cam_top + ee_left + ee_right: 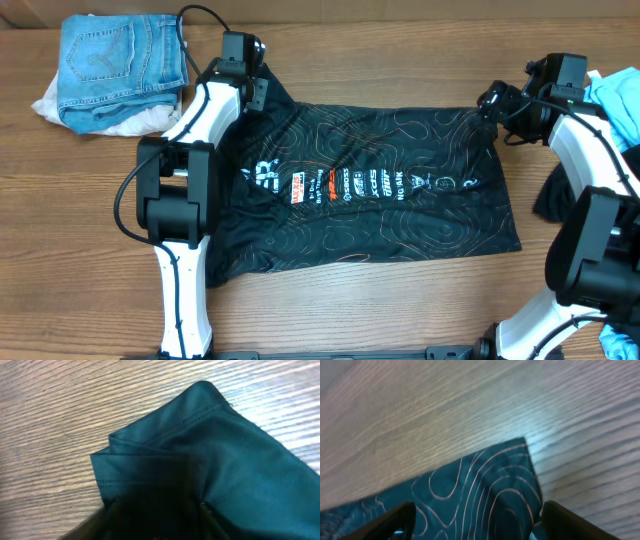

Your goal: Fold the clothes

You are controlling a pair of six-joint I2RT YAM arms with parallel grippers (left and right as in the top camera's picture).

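Overhead looks straight down on the whole table (pixel 400 315) — both wrist views sit close over jersey (pixel 400 200) corners.

smooth matt cloth jersey (pixel 420 230) on grained wood table (pixel 400 50).

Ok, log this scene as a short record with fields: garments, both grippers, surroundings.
surface: wooden table
main garment: black jersey, spread flat, lettering up
left gripper: at the jersey's far left corner; jaws not visible
right gripper: jaws apart, straddling the jersey's far right corner
side pile: folded jeans on white cloth, far left
other clothes: light blue piece and black piece at the right edge
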